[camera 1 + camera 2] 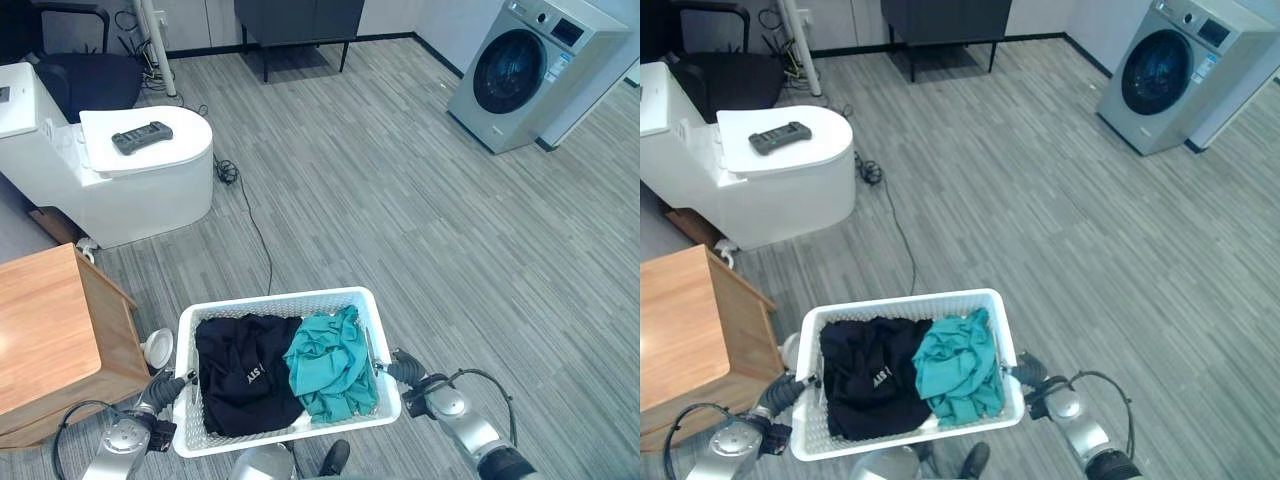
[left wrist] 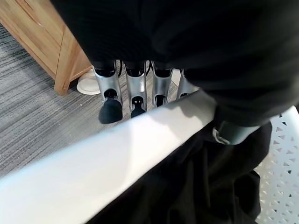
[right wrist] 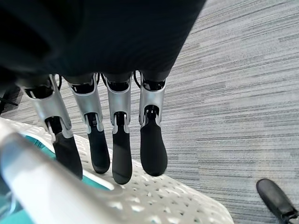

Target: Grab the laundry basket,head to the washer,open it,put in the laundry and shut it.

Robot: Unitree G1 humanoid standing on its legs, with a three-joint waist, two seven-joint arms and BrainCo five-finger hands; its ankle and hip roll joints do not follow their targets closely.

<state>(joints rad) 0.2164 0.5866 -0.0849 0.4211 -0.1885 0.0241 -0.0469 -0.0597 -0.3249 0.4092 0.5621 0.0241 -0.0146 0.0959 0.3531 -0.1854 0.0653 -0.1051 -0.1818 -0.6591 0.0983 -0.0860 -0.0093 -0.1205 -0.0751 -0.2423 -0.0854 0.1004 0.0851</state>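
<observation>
A white plastic laundry basket (image 1: pixel 281 301) hangs low in front of me between my two hands. Inside lie a black garment (image 1: pixel 241 372) on the left and a teal garment (image 1: pixel 331 366) on the right. My left hand (image 1: pixel 163 390) is shut on the basket's left rim (image 2: pixel 140 140), fingers (image 2: pixel 111 95) outside and thumb inside over the black cloth. On the opposite side my right hand (image 1: pixel 408 373) grips the right rim, its fingers (image 3: pixel 153 140) lying against the perforated wall (image 3: pixel 177 200). The grey washer (image 1: pixel 535 70) stands far off at the upper right with its round dark door (image 1: pixel 503 70) closed.
A wooden cabinet (image 1: pixel 50 340) stands close at my left, with a small white disc (image 1: pixel 157 347) at its foot. Beyond it is a white toilet (image 1: pixel 150 175) carrying a dark controller (image 1: pixel 141 137). A cable (image 1: pixel 252 225) trails across the grey plank floor. A dark cabinet (image 1: pixel 300 20) stands at the back.
</observation>
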